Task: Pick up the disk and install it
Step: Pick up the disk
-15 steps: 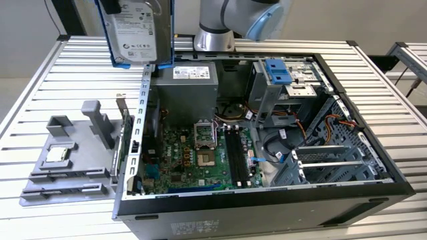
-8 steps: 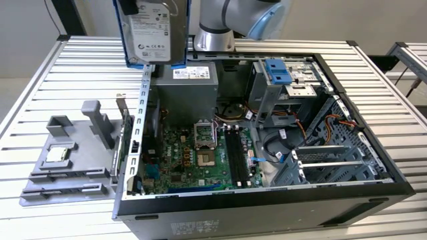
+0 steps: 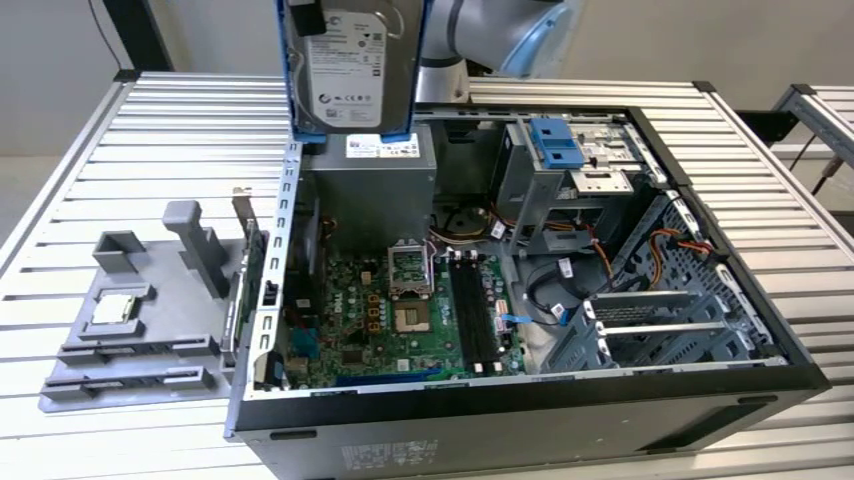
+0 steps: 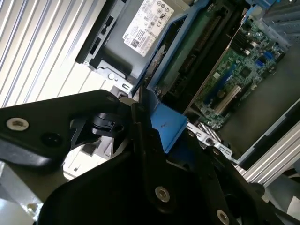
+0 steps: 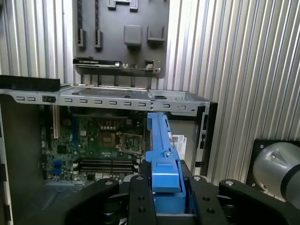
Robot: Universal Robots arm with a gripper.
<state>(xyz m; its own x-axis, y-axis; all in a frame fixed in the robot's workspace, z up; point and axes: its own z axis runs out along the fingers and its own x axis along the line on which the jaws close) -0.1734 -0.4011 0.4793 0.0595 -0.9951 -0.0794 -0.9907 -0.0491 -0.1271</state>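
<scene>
Fingers clamp the silver-grey, white-labelled disk by its blue rail.

The disk was silver-grey with a white printed label, edged in blue plastic. The gripper was matt black, dotted with silver screw heads. The computer case was black outside and bare grey metal within. Inside the case, the motherboard was green with black slots, a latch piece was bright blue, and thin cables were orange. Under the case, the table showed pale silver parallel ribs. Beside the case, a fixture was plain mid-grey.
</scene>
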